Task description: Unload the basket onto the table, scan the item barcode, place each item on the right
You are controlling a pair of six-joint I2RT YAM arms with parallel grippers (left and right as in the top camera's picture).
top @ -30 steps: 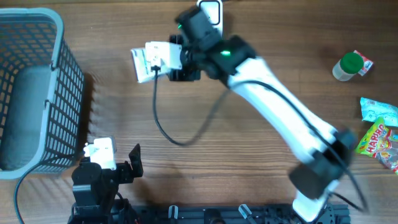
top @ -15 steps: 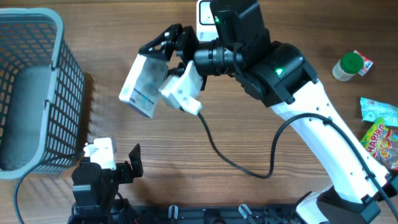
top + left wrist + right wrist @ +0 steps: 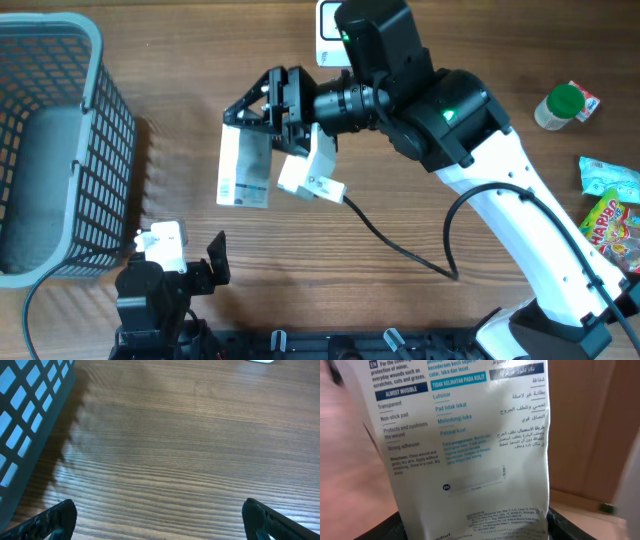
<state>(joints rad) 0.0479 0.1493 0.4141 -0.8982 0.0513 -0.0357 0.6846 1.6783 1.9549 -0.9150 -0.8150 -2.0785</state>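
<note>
Tools: left tool [image 3: 160, 527] released, right tool [image 3: 258, 120] grasping the packet [image 3: 243, 165]

Far left, a grey basket [image 3: 60, 150] runs off the overhead frame; the left wrist view catches only its corner. Over the middle of the worktop [image 3: 180, 40], the white packet is clenched by its far edge. Only the right wrist view shows its print, "Non-stick pad" among it; the finest lines blur. The right arm [image 3: 510, 200] reaches from the near right corner, covering part of a white device [image 3: 328, 20]. Rightmost lie a green-capped bottle [image 3: 562, 105] and sweet bags [image 3: 612, 230].
</note>
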